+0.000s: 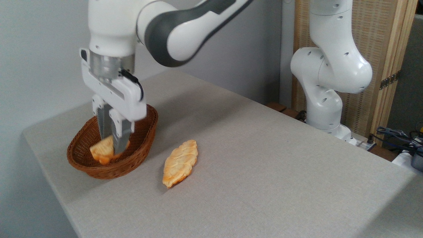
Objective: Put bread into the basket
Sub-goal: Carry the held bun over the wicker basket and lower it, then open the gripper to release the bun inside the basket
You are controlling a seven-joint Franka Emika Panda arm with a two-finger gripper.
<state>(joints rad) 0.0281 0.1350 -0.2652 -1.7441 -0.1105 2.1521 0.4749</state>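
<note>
The bread is held above the wicker basket, tilted, with one edge raised toward the fingers and its browned orange lower edge well above the basket floor. It is roundish, so no clear long axis can be read; its right part is covered by the fingers.

The pincer is over the basket, slightly tilted, fingers pointing downward and closed on the bread's upper right side. The contact line itself is blurred.

The basket is oval, reddish-brown, with its long axis running from lower left to upper right. It stands near the left end of the counter. No item is visible in it; part of its interior is hidden behind the pincer.

A braided loaf, leaf-shaped, lies flat on the counter just right of the basket and apart from it, its long axis running from lower left to upper right.

The arm's upper links are cut off by the top edge.
</note>
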